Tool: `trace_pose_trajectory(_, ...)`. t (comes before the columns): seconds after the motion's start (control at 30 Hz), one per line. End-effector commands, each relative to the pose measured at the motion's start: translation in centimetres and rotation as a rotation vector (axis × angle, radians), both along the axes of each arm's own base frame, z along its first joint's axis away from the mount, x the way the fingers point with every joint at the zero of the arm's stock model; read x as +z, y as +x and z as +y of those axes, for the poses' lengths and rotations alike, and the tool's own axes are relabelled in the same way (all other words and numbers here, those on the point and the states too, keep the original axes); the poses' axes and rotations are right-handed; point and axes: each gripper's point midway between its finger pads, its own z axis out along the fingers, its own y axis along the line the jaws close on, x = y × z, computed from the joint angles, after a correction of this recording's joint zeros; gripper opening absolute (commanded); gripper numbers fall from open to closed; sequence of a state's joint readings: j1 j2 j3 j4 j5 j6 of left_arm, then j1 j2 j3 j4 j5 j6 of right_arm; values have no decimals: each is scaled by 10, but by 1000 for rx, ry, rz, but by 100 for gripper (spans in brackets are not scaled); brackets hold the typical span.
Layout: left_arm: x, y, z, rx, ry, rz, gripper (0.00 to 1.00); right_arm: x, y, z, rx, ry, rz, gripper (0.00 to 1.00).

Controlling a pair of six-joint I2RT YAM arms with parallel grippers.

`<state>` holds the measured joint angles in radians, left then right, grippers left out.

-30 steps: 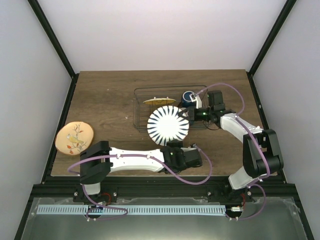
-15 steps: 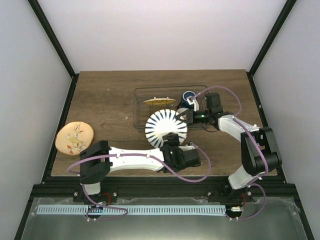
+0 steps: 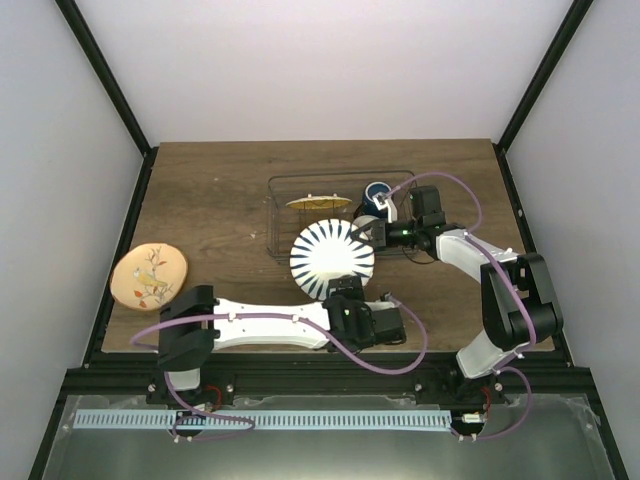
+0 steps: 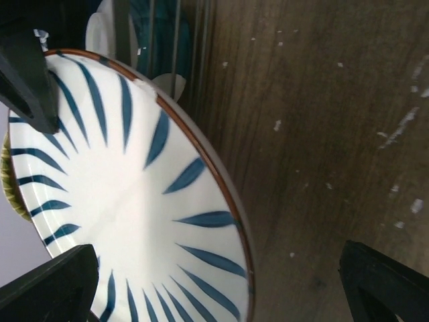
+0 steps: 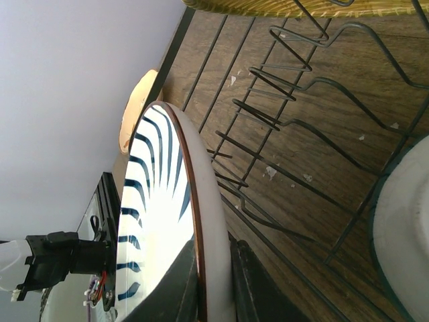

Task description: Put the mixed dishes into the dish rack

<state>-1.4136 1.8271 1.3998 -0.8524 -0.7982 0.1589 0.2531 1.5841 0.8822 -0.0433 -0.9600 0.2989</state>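
The white plate with dark radial stripes (image 3: pixel 332 260) is held tilted in the air over the front of the wire dish rack (image 3: pixel 275 215). My right gripper (image 3: pixel 376 233) is shut on its right rim; in the right wrist view the fingers (image 5: pixel 251 282) pinch the plate's edge (image 5: pixel 208 221). Just below the plate my left gripper (image 3: pixel 350 300) is open, and in the left wrist view its fingers (image 4: pixel 382 282) stand wide apart of the plate (image 4: pixel 127 201). Inside the rack are the orange-yellow plate (image 3: pixel 318 202), the dark blue cup (image 3: pixel 378 192) and the cream bowl (image 3: pixel 364 222).
The tan painted plate (image 3: pixel 149 275) lies flat near the table's left edge. Rack dividers (image 5: pixel 288 127) run right behind the striped plate. Bare wood lies to the left of the rack and along the back of the table.
My left gripper has opened, let go of the striped plate and drawn back slightly. The plate has shifted a little left, held by the right gripper.
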Motion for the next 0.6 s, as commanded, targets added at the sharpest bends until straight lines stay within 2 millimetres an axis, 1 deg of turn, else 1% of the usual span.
trace_pose_trajectory(0.0,10,-23,-5,-13,-51,55,100,-4,7,-5,-28,-46,-20,1)
trace_pose_trajectory(0.03,16,-29,-4,-20,-82,72,100,-1,7,-5,-30,-46,-27,1)
trace_pose_trajectory(0.1,36,-39,-2,-30,-183,109,100,6,6,-8,-38,-53,-48,1)
trace_pose_trajectory(0.17,63,-44,5,-25,-308,134,100,11,6,-11,-51,-73,-64,1)
trace_pose_trajectory(0.27,118,-43,25,1,-532,122,100,15,5,-15,-64,-94,-83,1)
trace_pose_trajectory(0.33,159,-36,45,50,-709,124,100,16,4,-17,-73,-110,-95,1)
trace_pose_trajectory(0.37,179,-31,58,78,-798,125,100,17,3,-18,-77,-115,-101,1)
trace_pose_trajectory(0.43,214,-14,90,158,-971,101,100,22,2,-20,-83,-117,-121,1)
trace_pose_trajectory(0.5,243,-2,122,207,-1101,51,100,28,0,-21,-87,-119,-146,1)
trace_pose_trajectory(0.57,261,7,147,243,-1182,13,100,36,-1,-22,-91,-122,-176,1)
